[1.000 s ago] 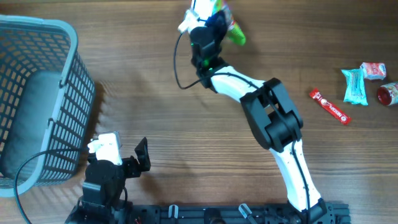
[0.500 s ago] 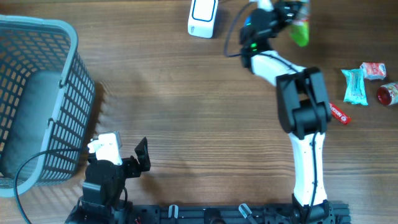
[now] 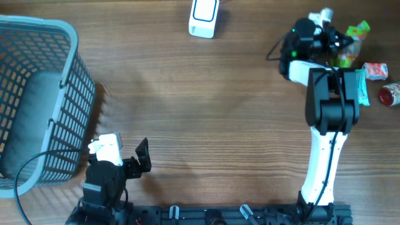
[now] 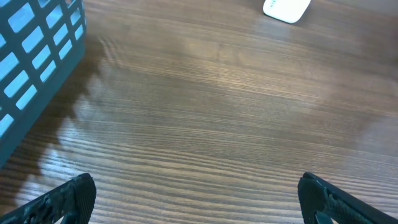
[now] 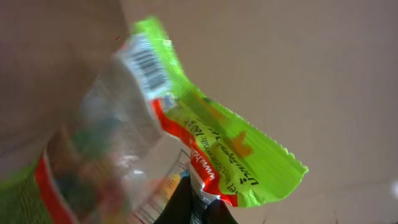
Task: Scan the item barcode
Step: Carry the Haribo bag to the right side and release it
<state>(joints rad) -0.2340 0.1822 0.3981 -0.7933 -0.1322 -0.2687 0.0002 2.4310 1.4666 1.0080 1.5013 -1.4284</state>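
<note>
Close to you, your left claw point(image 4: 196, 208) hangs wide open over the wood table point(image 3: 206, 112), beside the blue basket point(image 3: 67, 36). Farther off on the right, your right claw point(image 3: 333, 42) is pinched tight on the green snack bag point(image 5: 239, 155), near other snacks point(image 3: 375, 70). The white scanner point(image 3: 204, 14) lies at the far edge.

Green candy bag point(image 5: 211, 146), barcode point(image 5: 146, 62) showing, clamped in pincer point(image 5: 194, 202); blurred.
</note>
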